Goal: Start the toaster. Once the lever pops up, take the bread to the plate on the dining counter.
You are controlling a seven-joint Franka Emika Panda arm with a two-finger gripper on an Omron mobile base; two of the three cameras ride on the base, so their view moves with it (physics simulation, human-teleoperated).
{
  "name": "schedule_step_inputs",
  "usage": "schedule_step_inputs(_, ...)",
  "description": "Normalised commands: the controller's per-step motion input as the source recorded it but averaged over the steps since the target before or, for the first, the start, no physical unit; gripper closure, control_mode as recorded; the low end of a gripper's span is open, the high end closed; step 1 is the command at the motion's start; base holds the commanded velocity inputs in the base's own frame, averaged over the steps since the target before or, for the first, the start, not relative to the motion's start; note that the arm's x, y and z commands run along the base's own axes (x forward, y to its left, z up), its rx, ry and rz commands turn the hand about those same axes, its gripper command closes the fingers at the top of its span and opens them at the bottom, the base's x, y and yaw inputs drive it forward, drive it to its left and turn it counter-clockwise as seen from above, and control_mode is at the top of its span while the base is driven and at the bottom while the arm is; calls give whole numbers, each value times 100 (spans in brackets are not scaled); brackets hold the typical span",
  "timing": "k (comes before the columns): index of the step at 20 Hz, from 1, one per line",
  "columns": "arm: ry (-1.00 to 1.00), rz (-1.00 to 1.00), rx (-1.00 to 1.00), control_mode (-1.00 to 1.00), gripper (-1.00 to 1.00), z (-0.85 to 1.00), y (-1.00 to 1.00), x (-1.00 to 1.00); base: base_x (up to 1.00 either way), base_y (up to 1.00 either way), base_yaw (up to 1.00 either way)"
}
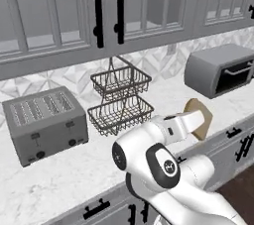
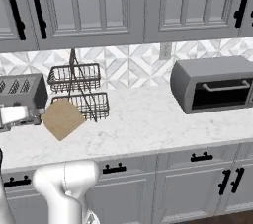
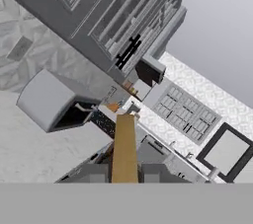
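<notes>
Left base view: toaster sits on the worktop, lever side facing out, slots bare. Wire baskets just right of it. Bread is up off the worktop, well right of the toaster, past the baskets, at the arm's end.

Right base view: bread hangs tilted, just right of the toaster, in front of the baskets.

Hand view: gripper pinches the bread edge-on btw its tips.
</notes>
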Motion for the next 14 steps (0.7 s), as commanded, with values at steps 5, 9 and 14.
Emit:
schedule_step_inputs(5, 0, 0, 0, 100, 100, 0, 0, 0, 0, -58, -65)
schedule_step_inputs(9, 0, 0, 0, 100, 100, 0, 0, 0, 0, -49, -69)
schedule_step_inputs(14, 0, 0, 0, 100, 100, 0, 0, 0, 6, -38, -73)
